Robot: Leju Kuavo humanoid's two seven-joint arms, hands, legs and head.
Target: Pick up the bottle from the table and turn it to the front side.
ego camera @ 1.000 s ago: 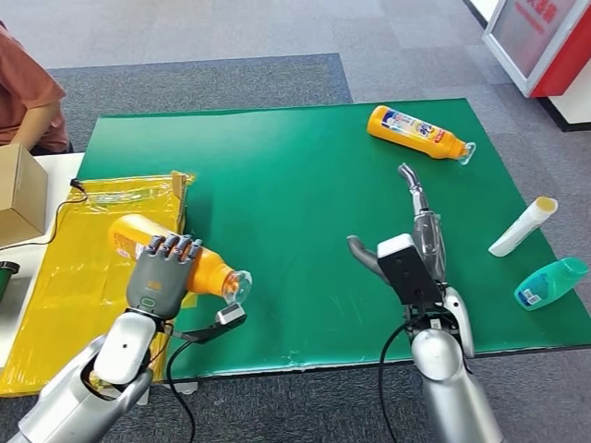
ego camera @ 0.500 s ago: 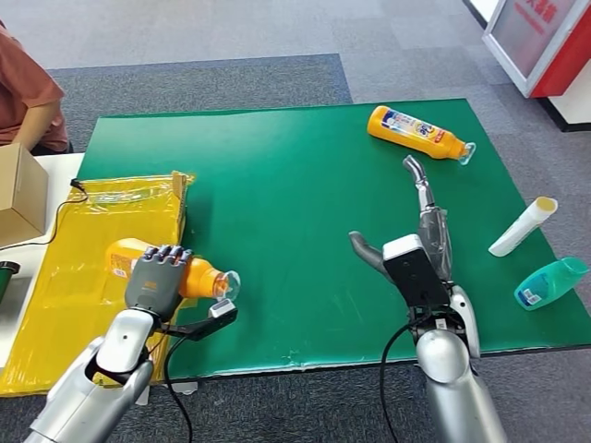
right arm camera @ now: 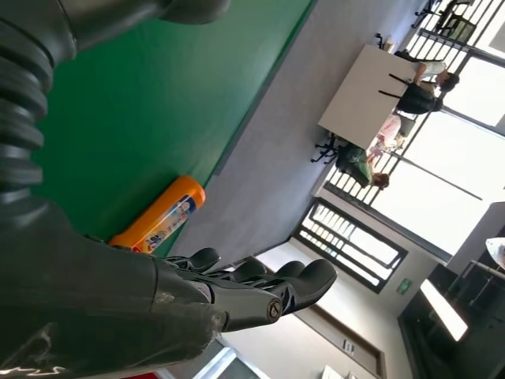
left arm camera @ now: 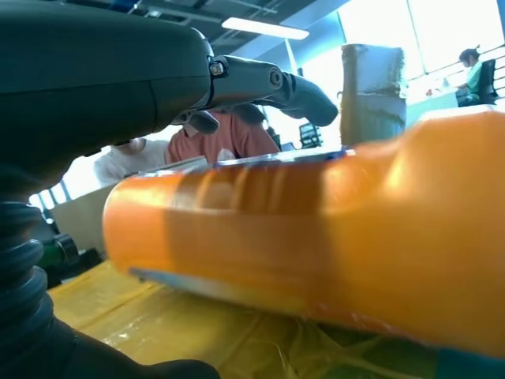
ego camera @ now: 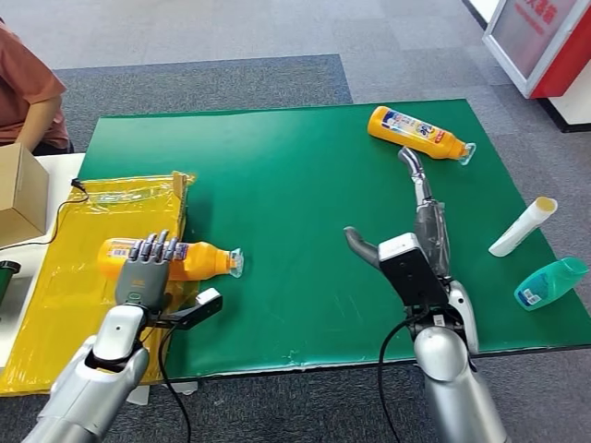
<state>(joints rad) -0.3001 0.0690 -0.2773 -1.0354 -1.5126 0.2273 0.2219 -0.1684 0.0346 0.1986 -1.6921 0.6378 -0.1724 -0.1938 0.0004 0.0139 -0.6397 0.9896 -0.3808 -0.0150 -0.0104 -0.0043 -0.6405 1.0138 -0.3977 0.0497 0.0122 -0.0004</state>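
An orange bottle (ego camera: 188,258) lies on its side, label up, across the edge of the yellow plastic sheet (ego camera: 59,300) and the green mat (ego camera: 293,212), its clear cap pointing right. My left hand (ego camera: 144,270) hovers over its near side with the fingers stretched out. In the left wrist view the bottle (left arm camera: 334,229) rests on the sheet and the fingers (left arm camera: 268,79) stand straight above it, apart from it. My right hand (ego camera: 418,235) is open above the mat, fingers pointing toward a second orange bottle (ego camera: 418,132) lying at the back right, also seen from the right wrist (right arm camera: 161,215).
A white tube (ego camera: 523,227) and a teal bottle (ego camera: 550,281) lie at the mat's right edge. A cardboard box (ego camera: 21,194) and a black cable (ego camera: 59,217) are on the left. A person (ego camera: 24,92) sits at the far left corner.
My left hand lowered the orange bottle from a tilted hold to lie flat on the yellow sheet, then its fingers opened off it. The right hand barely moved.
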